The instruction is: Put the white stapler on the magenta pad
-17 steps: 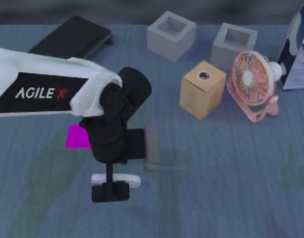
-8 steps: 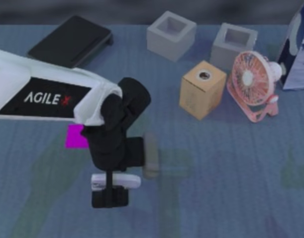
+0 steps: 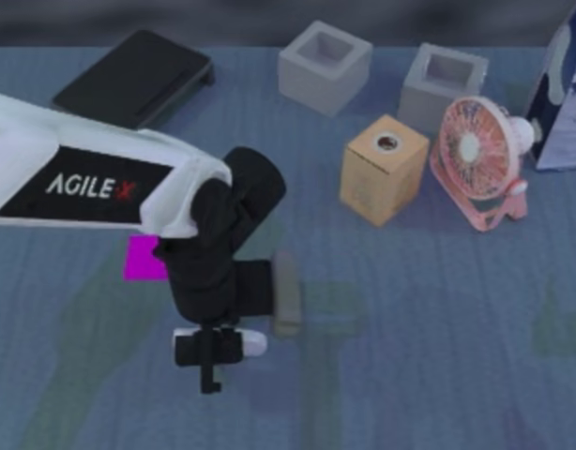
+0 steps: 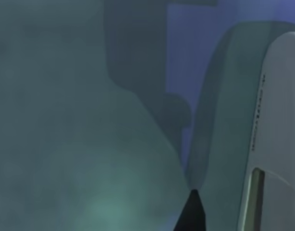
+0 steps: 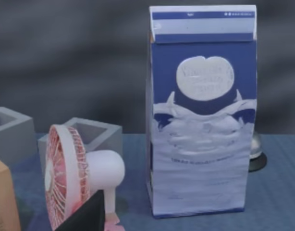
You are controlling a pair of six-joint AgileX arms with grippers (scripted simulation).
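My left pincer sits in the lower left part of the top view, right over the white stapler, which lies flat on the tabletop with its long axis running left to right across the frame. Only the stapler's right end and a sliver at its left show past my black fingers; the middle is hidden under them. The fingers look drawn in across the stapler's narrow width, but I cannot tell whether they are actually clamped on it.

The relation that matters for the coming move: the magenta pad lies up and to the left of the stapler, near it but apart, and half covered by my own wrist. So the carry, as I judge it, is a short one toward the upper left of the frame. My left arm is plainly the nearer one.

My left wrist view adds what the top view lacks: the stapler's white flank with its greyish slot, very close, beside one dark fingertip. My right wrist view shows mainly the pink fan and the milk carton; my right arm is out of the top view.
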